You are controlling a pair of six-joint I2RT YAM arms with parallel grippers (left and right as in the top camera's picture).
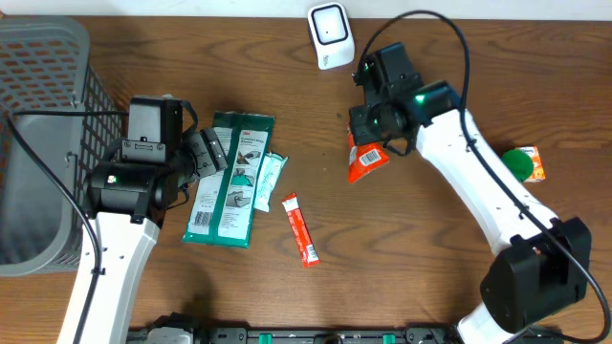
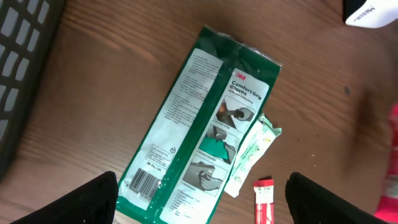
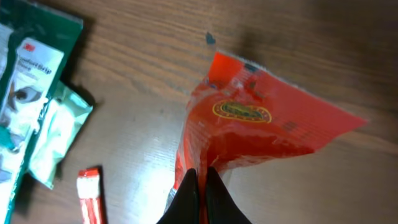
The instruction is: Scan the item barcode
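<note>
The right arm (image 1: 478,182) stretches from the table's near right corner toward the middle of the far edge. Its gripper (image 3: 200,177) is clamped on a red packet (image 3: 261,124) near the white scanner (image 1: 330,35). The left arm (image 1: 110,258) reaches up the table's left side, its gripper (image 1: 208,153) spread wide above a green package (image 2: 205,118).

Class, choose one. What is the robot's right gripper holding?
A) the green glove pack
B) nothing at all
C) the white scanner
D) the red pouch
D: in the right wrist view, the right gripper is shut, with its fingertips pinching the edge of the red pouch.
</note>
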